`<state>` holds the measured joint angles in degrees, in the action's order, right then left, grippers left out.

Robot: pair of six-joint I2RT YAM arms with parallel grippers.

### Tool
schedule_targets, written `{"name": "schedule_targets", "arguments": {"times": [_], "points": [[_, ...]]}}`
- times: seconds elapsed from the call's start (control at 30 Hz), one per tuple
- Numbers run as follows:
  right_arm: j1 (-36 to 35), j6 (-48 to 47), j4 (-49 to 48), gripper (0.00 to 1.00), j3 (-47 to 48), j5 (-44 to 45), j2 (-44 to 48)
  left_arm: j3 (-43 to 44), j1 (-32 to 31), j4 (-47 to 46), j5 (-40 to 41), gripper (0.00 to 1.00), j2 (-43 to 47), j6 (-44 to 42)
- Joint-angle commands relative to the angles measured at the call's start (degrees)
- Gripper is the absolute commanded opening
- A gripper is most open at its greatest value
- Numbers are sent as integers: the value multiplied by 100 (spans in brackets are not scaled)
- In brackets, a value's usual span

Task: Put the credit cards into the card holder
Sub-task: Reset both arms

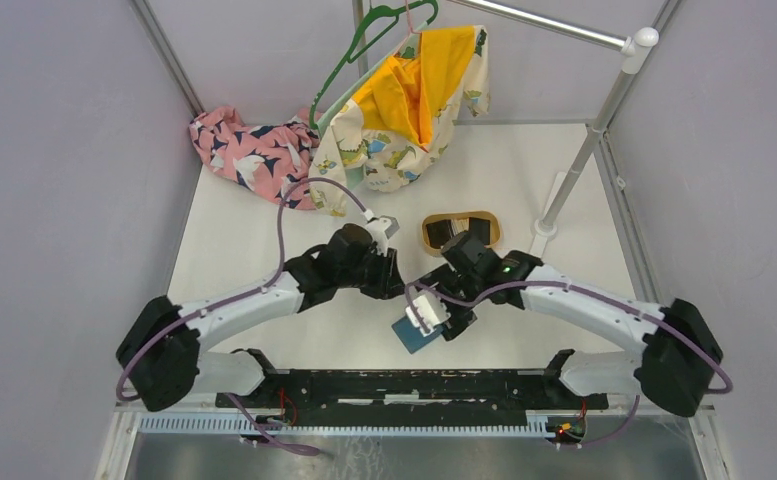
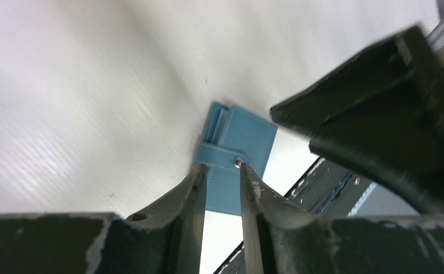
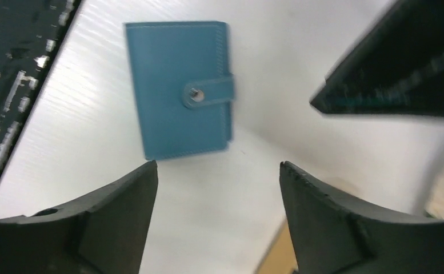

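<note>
The card holder (image 1: 416, 333), a teal wallet, lies flat and snapped shut on the white table near the front edge, its snap tab (image 3: 208, 92) fastened. My left gripper (image 2: 222, 170) hangs just above and behind it, jaws a narrow gap apart with nothing between them; the card holder (image 2: 239, 142) shows past its tips. My right gripper (image 3: 218, 165) stands wide open and empty over bare table beside the card holder (image 3: 176, 85). Dark credit cards (image 1: 456, 230) lie in the oval wooden tray (image 1: 461, 215), partly hidden by the right arm.
A patterned yellow-lined garment (image 1: 404, 110) on a green hanger (image 1: 364, 45) and a pink bird-print cloth (image 1: 249, 150) lie at the back. A white rack pole (image 1: 574, 180) rises at the right. The black base rail (image 1: 414, 385) runs along the front edge.
</note>
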<state>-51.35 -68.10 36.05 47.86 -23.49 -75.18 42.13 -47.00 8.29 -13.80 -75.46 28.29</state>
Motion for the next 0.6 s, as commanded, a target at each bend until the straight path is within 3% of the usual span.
{"name": "schedule_targets", "arguments": {"times": [0.0, 0.07, 0.13, 0.2, 0.27, 0.47, 0.57], "points": [[855, 394, -103, 96, -123, -519, 999, -5, 12, 19, 915, 38, 953, -7], [1591, 1040, -598, 98, -249, -566, 1504, -10, 7, 36, 1327, 48, 1499, -76], [2286, 2022, -1206, 98, -308, -345, 1998, 5, 7, 91, 1800, 67, 2044, -118], [2741, 3115, -1829, 98, -394, 350, 2439, 88, 11, 221, 2209, 87, 2517, -149], [2890, 3625, -1999, 98, -298, 971, 2562, 270, 15, 428, 2498, 99, 2824, -222], [2992, 4066, -1553, 98, 417, 233, 2517, 1083, 9, 1221, 2538, 100, 3011, -386], [2997, 5045, -1759, 98, 796, 774, 2444, 1272, 4, 1463, 2517, 100, 3053, -328]]}}
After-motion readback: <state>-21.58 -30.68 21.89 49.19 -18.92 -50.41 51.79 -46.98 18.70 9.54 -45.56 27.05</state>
